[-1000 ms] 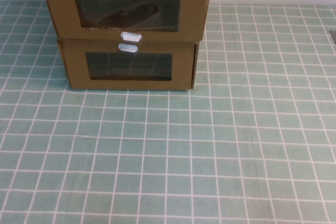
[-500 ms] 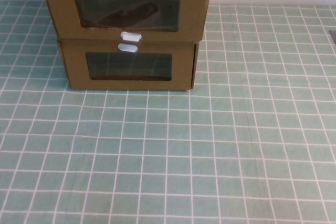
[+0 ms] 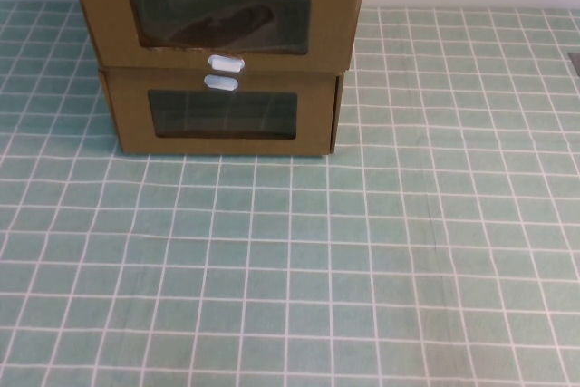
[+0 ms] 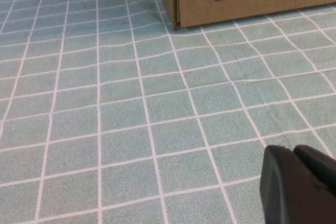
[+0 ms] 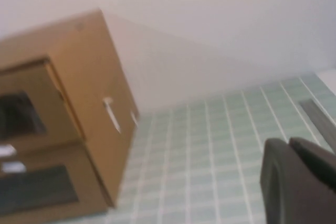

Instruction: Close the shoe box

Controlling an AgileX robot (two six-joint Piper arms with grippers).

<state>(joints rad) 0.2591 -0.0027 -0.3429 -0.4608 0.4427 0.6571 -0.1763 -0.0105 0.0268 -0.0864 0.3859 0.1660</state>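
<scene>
Two stacked cardboard boxes sit at the far left of the worktop [image 3: 381, 251]; the shoe box [image 3: 217, 15] is the upper one, its drawer front jutting forward over the lower box [image 3: 222, 115]. The left tool [image 4: 299, 184] hovers low over the tiles, seemingly nearer; the right tool [image 5: 296, 182] hangs off the boxes' right side. Whether either is clenched, I cannot tell.

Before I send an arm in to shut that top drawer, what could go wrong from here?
1. The shoe box juts forward over the lower box, and their white tabs nearly touch; a low contact could land on the wrong front.
2. The boxes are only stacked, so a hard push may slide the whole stack along the checked tablecloth.
3. Neither arm shows in the high view; the left gripper and right gripper appear only at their wrist views' edges, so approach lines are unconfirmed.
</scene>
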